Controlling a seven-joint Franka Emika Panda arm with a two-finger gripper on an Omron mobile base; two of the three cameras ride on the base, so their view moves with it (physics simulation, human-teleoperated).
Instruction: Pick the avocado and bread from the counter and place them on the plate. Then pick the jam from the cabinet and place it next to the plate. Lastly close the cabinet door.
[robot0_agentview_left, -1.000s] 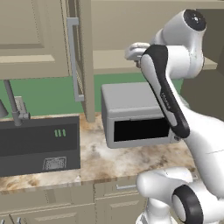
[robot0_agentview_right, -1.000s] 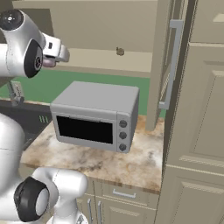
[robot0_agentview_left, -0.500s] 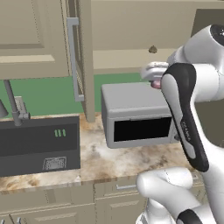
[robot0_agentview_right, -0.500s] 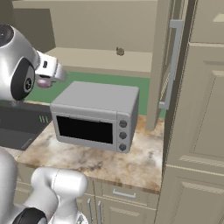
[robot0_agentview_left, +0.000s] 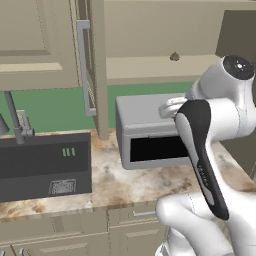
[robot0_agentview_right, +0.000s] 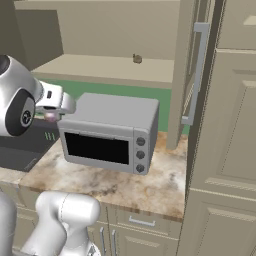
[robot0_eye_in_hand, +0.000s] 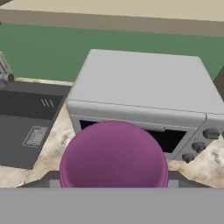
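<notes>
My gripper (robot0_eye_in_hand: 113, 177) is shut on the jam (robot0_eye_in_hand: 113, 153), a round purple-topped jar that hides most of both fingers. The gripper (robot0_agentview_right: 52, 113) hangs in the air left of the microwave, above the counter (robot0_agentview_right: 125, 182), with the jam (robot0_agentview_right: 50, 117) showing pink under it. In the left base view the gripper (robot0_agentview_left: 169, 108) sits in front of the microwave top. The cabinet (robot0_agentview_left: 150, 67) stands open. Its cabinet door (robot0_agentview_right: 187, 75) is swung out edge-on, silver bar handle facing me. The plate, avocado and bread are out of view.
A grey microwave (robot0_agentview_right: 110, 132) fills the middle of the counter under the open shelf (robot0_agentview_right: 100, 67). A small brown lump (robot0_agentview_left: 174, 56) sits on that shelf. A dark sink (robot0_agentview_left: 45, 165) with a faucet (robot0_agentview_left: 15, 120) lies to the left. Tall beige cupboards stand at the right.
The arm has drawn back and down from the cabinet shelf to microwave height, carrying the jam with it. The brown lump on the shelf has not moved.
</notes>
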